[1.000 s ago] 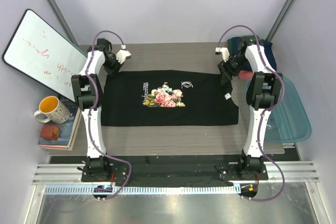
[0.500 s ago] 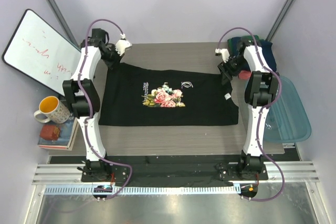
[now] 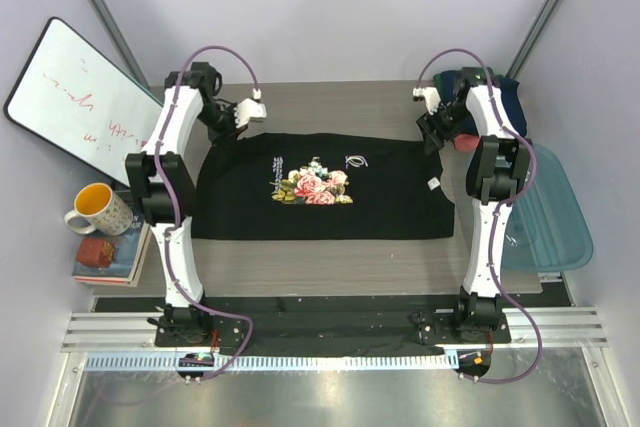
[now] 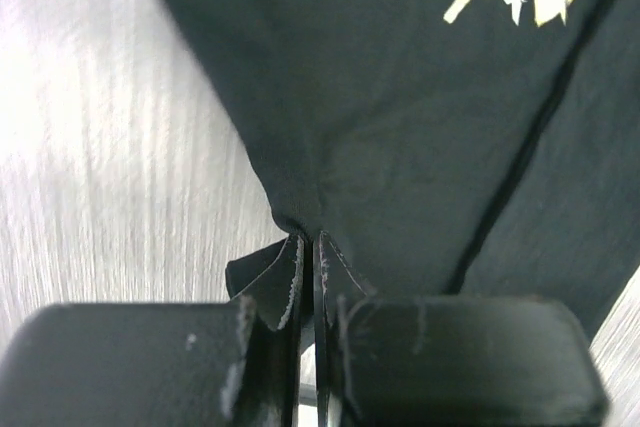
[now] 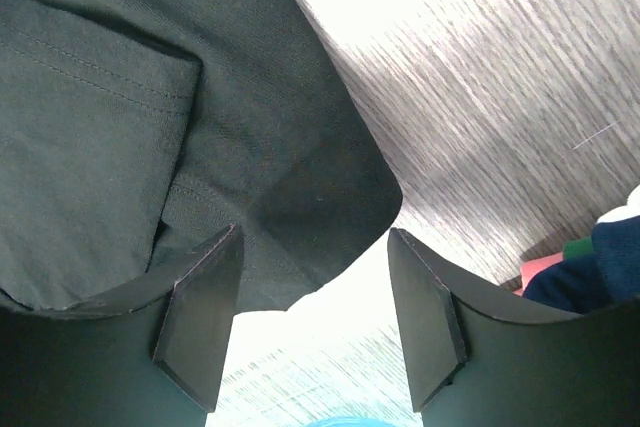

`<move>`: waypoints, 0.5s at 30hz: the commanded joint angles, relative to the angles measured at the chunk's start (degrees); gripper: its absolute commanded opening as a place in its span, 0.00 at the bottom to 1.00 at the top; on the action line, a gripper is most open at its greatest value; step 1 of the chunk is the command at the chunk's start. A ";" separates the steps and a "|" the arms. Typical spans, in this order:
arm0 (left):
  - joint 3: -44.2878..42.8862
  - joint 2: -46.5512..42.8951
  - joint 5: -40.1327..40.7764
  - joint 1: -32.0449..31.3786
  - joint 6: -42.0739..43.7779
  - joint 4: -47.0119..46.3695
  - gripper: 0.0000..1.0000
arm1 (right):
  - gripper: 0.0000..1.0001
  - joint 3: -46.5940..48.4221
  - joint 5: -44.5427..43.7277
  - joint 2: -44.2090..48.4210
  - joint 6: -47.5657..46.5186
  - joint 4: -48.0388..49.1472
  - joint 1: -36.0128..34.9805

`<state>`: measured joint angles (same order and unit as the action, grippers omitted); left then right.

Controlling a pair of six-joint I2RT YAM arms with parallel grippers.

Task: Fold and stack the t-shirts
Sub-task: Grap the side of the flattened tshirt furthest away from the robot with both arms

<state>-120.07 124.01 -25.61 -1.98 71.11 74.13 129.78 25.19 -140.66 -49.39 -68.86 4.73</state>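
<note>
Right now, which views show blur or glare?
Left wrist: table blown out white and streaked, print on the black t-shirt smeared. Right wrist: bright glare on the table, cloth weave sharp. Top external: evenly lit, sharp throughout.

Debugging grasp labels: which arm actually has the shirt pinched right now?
The left gripper: jaws shut on a corner of the black t-shirt; the right gripper has open jaws, clamping nothing.

Black t-shirt (image 3: 320, 187), chest print: short lines of white lettering left of the pink roses, with a small white emblem up and to the right. All too small to read from overhead, and blurred in the left wrist view.
White tag (image 3: 433, 184), on the shirt's right edge: no marking can be made out.
Whiteboard (image 3: 80, 97): red handwritten strokes, illegible.
Legible text overall: none.
</note>
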 commanded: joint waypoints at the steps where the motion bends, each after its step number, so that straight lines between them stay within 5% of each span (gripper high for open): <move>1: 3.69 -0.08 5.11 -1.62 6.76 21.15 0.00 | 0.65 2.06 -0.49 0.56 -0.01 0.31 0.28; 9: 15.46 -1.75 11.18 -3.91 10.10 21.15 0.01 | 0.67 3.11 -1.63 0.56 -1.41 0.66 0.28; 15: 16.54 -1.22 14.09 -4.35 10.80 21.14 0.30 | 0.69 2.59 -1.72 1.09 -1.24 0.74 0.28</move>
<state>-102.72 124.01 -14.41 -6.07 79.96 76.14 130.58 23.92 -140.68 -50.22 -68.71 4.73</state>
